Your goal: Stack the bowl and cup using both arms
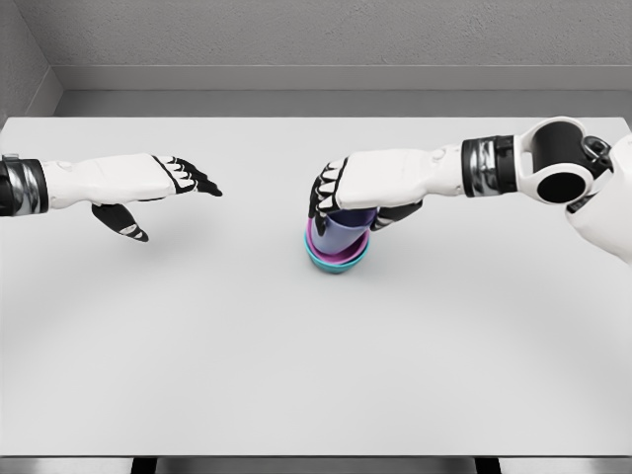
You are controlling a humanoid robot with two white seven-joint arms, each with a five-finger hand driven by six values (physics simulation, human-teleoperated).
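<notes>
Near the middle of the white table (197, 375) a stack is seen: a teal bowl (336, 261) at the bottom, a magenta bowl (318, 240) nested inside it, and a lavender cup (346, 232) seated in the magenta one. The nesting appears deliberate, each vessel being held upright by the rim of the one beneath, though the cup is still held by the right hand. The right hand (341, 202) is positioned directly over the cup, its black-tipped fingers (324, 197) curled down around the upper rim and its thumb brought in on the near side; the cup is judged to be gripped from above, a hold that suits lowering it straight into the bowls. Whether the cup is already fully seated cannot be told, since its rim is hidden by the palm. The left hand (148, 188) is held well apart to the left of the stack, above the table, with fingers extended toward the centre and the thumb hanging loose below; nothing is held in it. It is judged to be kept clear so that the stack is not knocked. With all 3 pieces nested, the stacking is judged nearly complete, and only a careful release of the cup seems to be required.
</notes>
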